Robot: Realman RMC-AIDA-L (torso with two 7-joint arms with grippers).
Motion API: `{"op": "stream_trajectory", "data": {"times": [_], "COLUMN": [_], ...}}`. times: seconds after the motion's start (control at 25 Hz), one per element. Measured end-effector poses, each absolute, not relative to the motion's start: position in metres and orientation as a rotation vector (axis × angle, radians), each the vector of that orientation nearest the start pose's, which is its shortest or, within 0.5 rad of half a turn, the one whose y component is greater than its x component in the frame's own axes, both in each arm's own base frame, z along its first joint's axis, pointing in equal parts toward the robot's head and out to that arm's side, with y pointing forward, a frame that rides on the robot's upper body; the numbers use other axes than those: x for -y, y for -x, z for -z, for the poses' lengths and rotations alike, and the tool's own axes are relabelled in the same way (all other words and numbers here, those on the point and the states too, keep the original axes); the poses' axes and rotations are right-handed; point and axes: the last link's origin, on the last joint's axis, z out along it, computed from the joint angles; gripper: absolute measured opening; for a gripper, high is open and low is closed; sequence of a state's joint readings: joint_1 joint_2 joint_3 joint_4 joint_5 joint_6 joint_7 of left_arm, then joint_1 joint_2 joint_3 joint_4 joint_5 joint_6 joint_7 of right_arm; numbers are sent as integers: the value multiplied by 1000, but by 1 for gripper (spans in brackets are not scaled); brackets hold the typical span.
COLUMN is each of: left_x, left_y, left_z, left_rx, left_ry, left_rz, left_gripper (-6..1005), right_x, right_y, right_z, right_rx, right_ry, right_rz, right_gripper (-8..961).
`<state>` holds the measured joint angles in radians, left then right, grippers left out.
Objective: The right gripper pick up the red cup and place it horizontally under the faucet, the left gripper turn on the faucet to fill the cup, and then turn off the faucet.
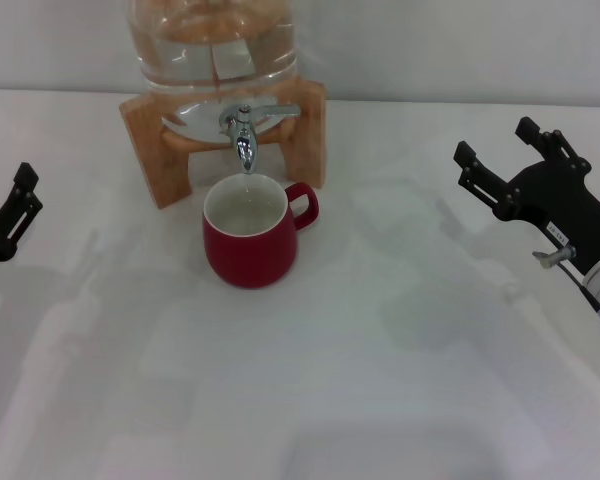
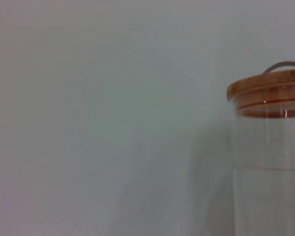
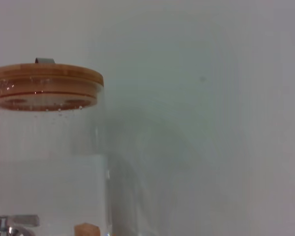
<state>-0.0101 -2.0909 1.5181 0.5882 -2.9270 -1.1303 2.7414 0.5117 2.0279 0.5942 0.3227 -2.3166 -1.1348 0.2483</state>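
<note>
The red cup [image 1: 250, 245] stands upright on the white table, its mouth directly below the faucet [image 1: 244, 140] spout and its handle pointing right. The faucet's lever sticks out to the right, and the lever [image 3: 17, 221] also shows in the right wrist view. My right gripper [image 1: 496, 140] hovers open at the right, well clear of the cup, with nothing between its fingers. My left gripper [image 1: 15, 205] sits at the far left edge, away from the faucet. I cannot tell whether water is running.
The clear glass water jar [image 1: 215, 45] rests on a wooden stand [image 1: 150, 150] at the back centre. Its wooden lid [image 2: 265, 88] shows in the left wrist view, and the same lid [image 3: 44, 81] in the right wrist view. A pale wall lies behind.
</note>
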Motion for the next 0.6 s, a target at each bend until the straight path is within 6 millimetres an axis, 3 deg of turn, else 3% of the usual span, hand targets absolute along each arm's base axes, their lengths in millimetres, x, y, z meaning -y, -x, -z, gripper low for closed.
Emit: {"op": "stream_trajectory", "data": {"times": [0.6], "left_x": [-267], "left_y": [342], "left_z": [-22], "left_rx": [497], "left_ry": [1614], "left_rz": [789], "left_gripper": [875], "right_x": [-341], "right_y": [-276], "right_z": [43], "right_rx": [-537], "right_ry": [1822], "right_rz": [-897], "right_gripper": [872]}}
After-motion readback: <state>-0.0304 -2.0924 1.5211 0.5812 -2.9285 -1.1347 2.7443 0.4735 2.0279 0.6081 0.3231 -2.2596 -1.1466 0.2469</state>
